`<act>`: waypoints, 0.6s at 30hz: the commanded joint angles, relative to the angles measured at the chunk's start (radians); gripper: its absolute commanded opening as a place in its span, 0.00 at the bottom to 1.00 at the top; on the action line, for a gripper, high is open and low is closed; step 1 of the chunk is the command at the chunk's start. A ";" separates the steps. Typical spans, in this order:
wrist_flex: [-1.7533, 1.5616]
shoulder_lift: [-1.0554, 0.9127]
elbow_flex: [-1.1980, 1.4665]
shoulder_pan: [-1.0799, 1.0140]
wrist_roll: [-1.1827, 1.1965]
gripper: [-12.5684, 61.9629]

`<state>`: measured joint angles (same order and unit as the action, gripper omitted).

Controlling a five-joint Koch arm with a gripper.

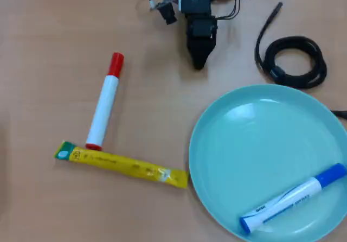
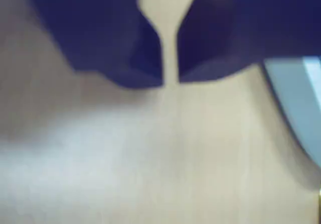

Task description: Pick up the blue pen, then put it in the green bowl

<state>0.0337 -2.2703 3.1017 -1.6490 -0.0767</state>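
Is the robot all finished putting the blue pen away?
It looks finished. The blue pen lies inside the green bowl, near its lower rim in the overhead view. The gripper holds nothing, sits back by the arm's base, and its jaws are almost together in the wrist view. Nothing seems left to do.

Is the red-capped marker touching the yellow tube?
Touching, as far as the overhead view shows: the red-capped marker's lower end meets the yellow tube's upper edge near its green end, with no table visible between them.
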 commanded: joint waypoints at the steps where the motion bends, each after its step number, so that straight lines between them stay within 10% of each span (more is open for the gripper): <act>1: 0.035 -0.103 0.055 0.008 -0.008 0.11; 18: 0.037 -0.103 0.055 0.015 0.002 0.11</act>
<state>0.0337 -2.2703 3.1017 -1.6398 -0.0782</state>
